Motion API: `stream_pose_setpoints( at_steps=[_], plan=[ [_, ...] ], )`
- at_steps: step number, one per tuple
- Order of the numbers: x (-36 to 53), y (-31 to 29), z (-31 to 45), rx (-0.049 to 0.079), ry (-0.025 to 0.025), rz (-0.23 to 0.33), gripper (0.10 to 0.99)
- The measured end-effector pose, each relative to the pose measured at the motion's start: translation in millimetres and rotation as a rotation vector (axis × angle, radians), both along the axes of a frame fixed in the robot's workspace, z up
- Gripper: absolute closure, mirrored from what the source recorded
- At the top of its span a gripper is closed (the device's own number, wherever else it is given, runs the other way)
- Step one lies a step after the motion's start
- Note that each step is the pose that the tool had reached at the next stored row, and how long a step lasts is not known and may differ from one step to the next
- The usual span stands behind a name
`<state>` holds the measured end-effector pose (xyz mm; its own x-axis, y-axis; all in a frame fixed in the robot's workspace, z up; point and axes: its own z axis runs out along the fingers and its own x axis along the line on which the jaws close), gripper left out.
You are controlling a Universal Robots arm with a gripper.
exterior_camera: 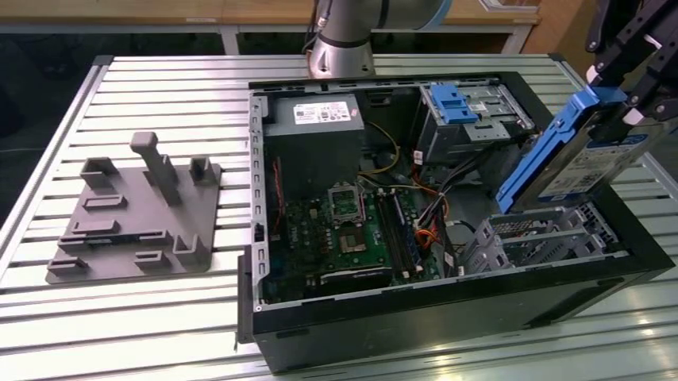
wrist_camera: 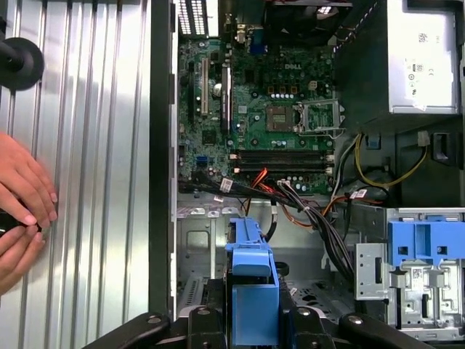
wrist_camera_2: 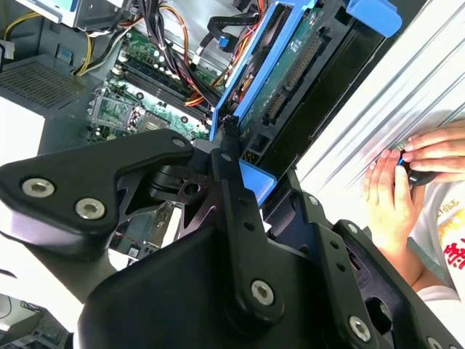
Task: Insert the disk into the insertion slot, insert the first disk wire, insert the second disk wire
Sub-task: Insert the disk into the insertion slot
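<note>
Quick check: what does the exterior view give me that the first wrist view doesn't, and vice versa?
Exterior view: the gripper holding the disk tilted above the case, and a grey fixture plate at the exterior view's left. First wrist view: a person's hands over the table. Both: the disk, the motherboard, the insertion slot.

The exterior view looks steeply down across the bench [exterior_camera: 159, 87] at the computer case [exterior_camera: 424, 317], arm base [exterior_camera: 341, 48] at twelve o'clock. The first wrist view faces straight down into it, close; the second wrist view slants along the disk [wrist_camera_2: 290, 65], closer. All share the motherboard [exterior_camera: 339, 230].
</note>
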<state>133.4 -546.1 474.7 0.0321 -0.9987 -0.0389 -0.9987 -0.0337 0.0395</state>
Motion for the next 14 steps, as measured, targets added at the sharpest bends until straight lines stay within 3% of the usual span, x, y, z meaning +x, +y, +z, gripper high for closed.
stream_pose_setpoints(
  at_steps=[14],
  plan=[
    [2.6,-5.2,-6.7,0.001,0.0,0.0,0.722]
  ],
)
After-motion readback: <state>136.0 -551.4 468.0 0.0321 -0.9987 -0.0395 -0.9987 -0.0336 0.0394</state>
